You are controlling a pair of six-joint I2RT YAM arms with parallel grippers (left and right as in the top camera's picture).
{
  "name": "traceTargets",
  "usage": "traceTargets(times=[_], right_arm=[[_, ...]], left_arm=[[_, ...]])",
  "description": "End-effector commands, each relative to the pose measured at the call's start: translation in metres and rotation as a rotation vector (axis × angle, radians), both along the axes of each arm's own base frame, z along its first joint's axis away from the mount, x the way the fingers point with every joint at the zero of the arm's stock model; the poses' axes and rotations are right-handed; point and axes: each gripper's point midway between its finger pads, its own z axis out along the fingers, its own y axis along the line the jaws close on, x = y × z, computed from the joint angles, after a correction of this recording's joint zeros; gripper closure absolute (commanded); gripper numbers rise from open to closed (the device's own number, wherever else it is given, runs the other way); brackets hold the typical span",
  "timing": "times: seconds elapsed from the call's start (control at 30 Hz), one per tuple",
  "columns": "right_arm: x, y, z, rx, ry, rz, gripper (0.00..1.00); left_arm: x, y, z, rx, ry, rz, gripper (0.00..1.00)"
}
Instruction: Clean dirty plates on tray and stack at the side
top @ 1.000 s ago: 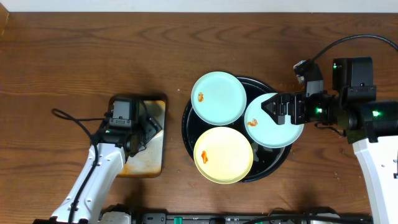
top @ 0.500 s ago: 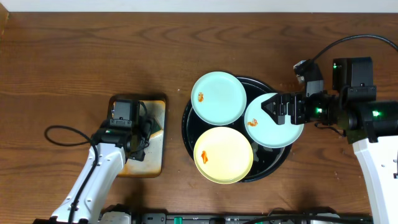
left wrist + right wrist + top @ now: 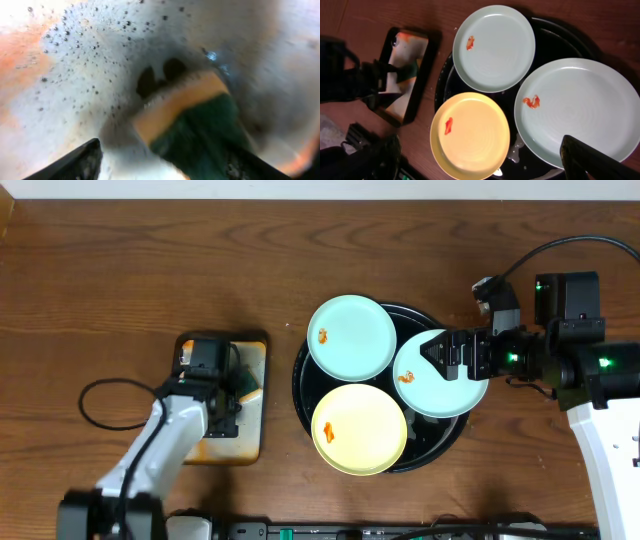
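**Entry: plate cleaning, early stage**

**Progress (judged):** nothing completed. All three plates (image 3: 370, 352) lay dirty on the black tray (image 3: 303, 388), and none was stacked on the bench (image 3: 150, 260) at the side. Left to do: wipe each plate, lift each out, stack.

**Left claw** (image 3: 165, 150): jaws wide, straddling a sponge (image 3: 200, 125), green over yellow, that lay in suds on a rust-stained metal tray (image 3: 235, 442). Blur hid whether the fingers touched the sponge, and no grip was shown. Fetching the sponge seemed the step in hand.

**Right claw** (image 3: 487, 157): jaws spread wide, empty, hovering.

**Near blue-green plate** (image 3: 420, 392): directly beneath the right claw, its outer edge lying over the tray's rim. Its orange smear (image 3: 531, 102) sat just ahead of the tips.

**Far blue-green plate** (image 3: 351, 338): ahead of the right claw and to one side, well apart from the left claw. It had a small smear near its edge.

**Yellow plate** (image 3: 359, 429): ahead of the right claw to the other side, with its smear off-centre.

**Condition:** all three were round, shallow and glossy, with no chips shown. Their edges touched or overlapped; which could not be told.
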Motion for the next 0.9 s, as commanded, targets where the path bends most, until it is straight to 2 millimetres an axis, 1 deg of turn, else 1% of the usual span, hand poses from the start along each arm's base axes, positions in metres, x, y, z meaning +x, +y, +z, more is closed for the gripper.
traceTargets(times=[0.0, 0.1, 0.17, 0.23, 0.27, 0.33, 0.37, 0.43, 0.47, 0.5, 0.6, 0.73, 0.8, 0.83, 0.87], right_arm=[[0.000, 0.002, 0.004, 0.006, 0.002, -0.004, 0.01], [0.000, 0.002, 0.004, 0.006, 0.003, -0.005, 0.01], [0.000, 0.002, 0.004, 0.006, 0.002, -0.004, 0.01], [0.000, 0.002, 0.004, 0.005, 0.002, -0.005, 0.01], [0.000, 0.002, 0.004, 0.005, 0.002, -0.005, 0.01], [0.000, 0.002, 0.004, 0.005, 0.003, -0.005, 0.01], [0.000, 0.002, 0.003, 0.005, 0.005, -0.005, 0.01], [-0.001, 0.002, 0.003, 0.004, 0.008, -0.005, 0.01], [-0.001, 0.002, 0.003, 0.004, 0.009, -0.005, 0.01], [-0.001, 0.002, 0.003, 0.004, 0.009, -0.005, 0.01], [-0.001, 0.002, 0.003, 0.005, 0.009, -0.004, 0.01], [-0.001, 0.002, 0.003, 0.004, 0.009, -0.005, 0.01], [-0.001, 0.002, 0.003, 0.005, 0.009, -0.004, 0.01], [-0.001, 0.002, 0.003, 0.004, 0.010, -0.005, 0.01], [-0.001, 0.002, 0.003, 0.005, 0.010, -0.004, 0.01]], left_arm=[[0.010, 0.003, -0.004, 0.027, 0.001, -0.001, 0.33], [0.016, 0.003, -0.004, 0.051, -0.018, -0.108, 0.40], [0.019, 0.003, -0.003, 0.075, -0.028, -0.202, 0.43], [0.020, 0.003, -0.002, 0.105, -0.024, -0.321, 0.48], [0.020, 0.003, -0.002, 0.131, -0.022, -0.426, 0.54], [0.022, 0.002, 0.000, 0.154, -0.023, -0.512, 0.61], [0.024, 0.002, 0.002, 0.178, -0.026, -0.604, 0.67], [0.027, 0.002, 0.004, 0.202, -0.029, -0.688, 0.72], [0.028, 0.002, 0.004, 0.213, -0.030, -0.729, 0.78], [0.028, 0.002, 0.005, 0.221, -0.030, -0.759, 0.79], [0.031, 0.002, 0.006, 0.250, -0.039, -0.848, 0.81], [0.043, 0.000, 0.010, 0.316, -0.077, -1.007, 0.81], [0.045, 0.001, 0.011, 0.351, -0.080, -1.090, 0.80], [0.045, 0.003, 0.011, 0.373, -0.073, -1.125, 0.76], [0.045, 0.006, 0.013, 0.406, -0.060, -1.180, 0.61]])
